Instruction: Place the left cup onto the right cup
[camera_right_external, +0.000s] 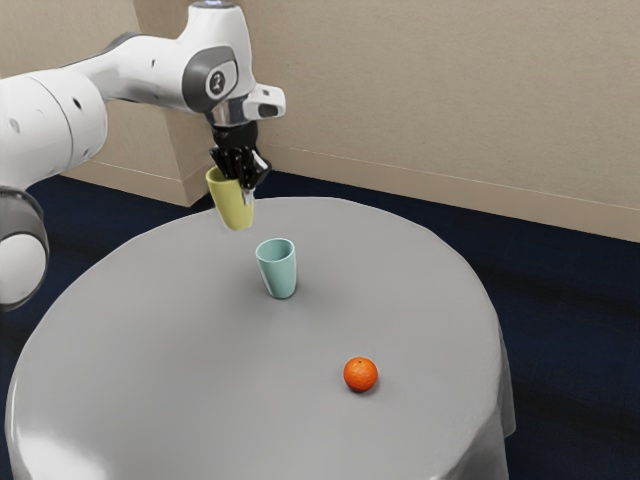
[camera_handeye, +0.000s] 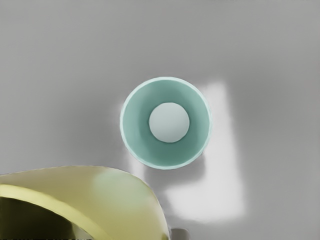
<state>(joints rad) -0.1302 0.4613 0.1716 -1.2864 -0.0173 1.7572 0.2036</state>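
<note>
Nearest the viewer, a small orange (camera_right_external: 360, 374) rests on the round grey table (camera_right_external: 150, 400), well apart from both cups. Centre: the teal cup (camera_right_external: 276, 267) stands upright, mouth open; the wrist view looks straight into it (camera_handeye: 165, 122). Upper left of the exterior view: the black gripper (camera_right_external: 244, 183) is clenched on the rim of the yellow cup (camera_right_external: 230, 205), which hangs tilted clear of the table, beside and above the teal cup. In the wrist view, the yellow cup's wall (camera_handeye: 100, 195) lies just beside the teal cup.
</note>
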